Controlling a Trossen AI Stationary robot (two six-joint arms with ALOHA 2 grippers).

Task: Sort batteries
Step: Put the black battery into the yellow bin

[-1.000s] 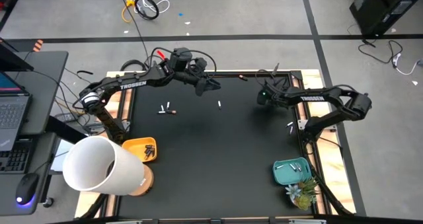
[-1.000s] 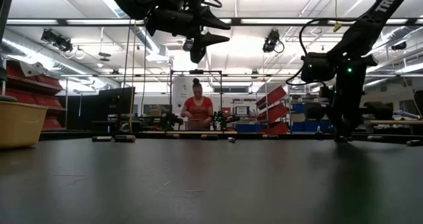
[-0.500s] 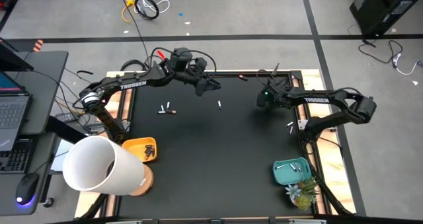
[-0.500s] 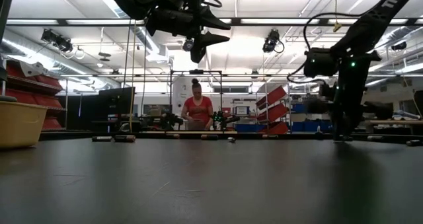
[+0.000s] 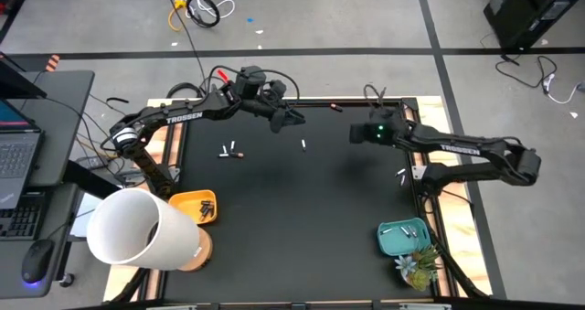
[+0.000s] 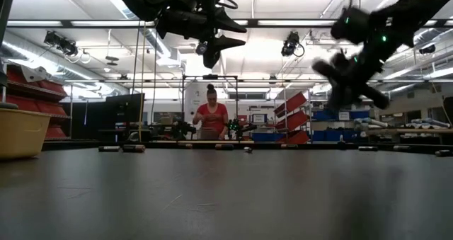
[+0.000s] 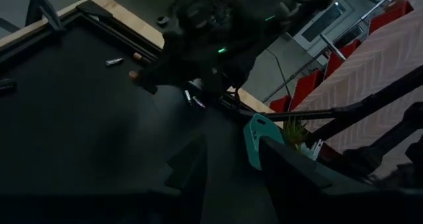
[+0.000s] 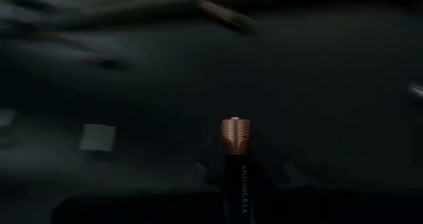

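Gripping a dark copper-tipped Duracell battery [image 8: 236,164], the right gripper [image 5: 358,134] hangs above the black desk [image 5: 302,209].
High view: loose batteries [image 5: 230,151] lie well apart from both grippers; more sit in a yellow tray [image 5: 194,207] and a teal tray [image 5: 404,238]. Low view: the left gripper [image 6: 225,40] hovers high with its fingers parted, holding nothing. Right wrist view: the battery stands clamped between the fingers, copper end outward.
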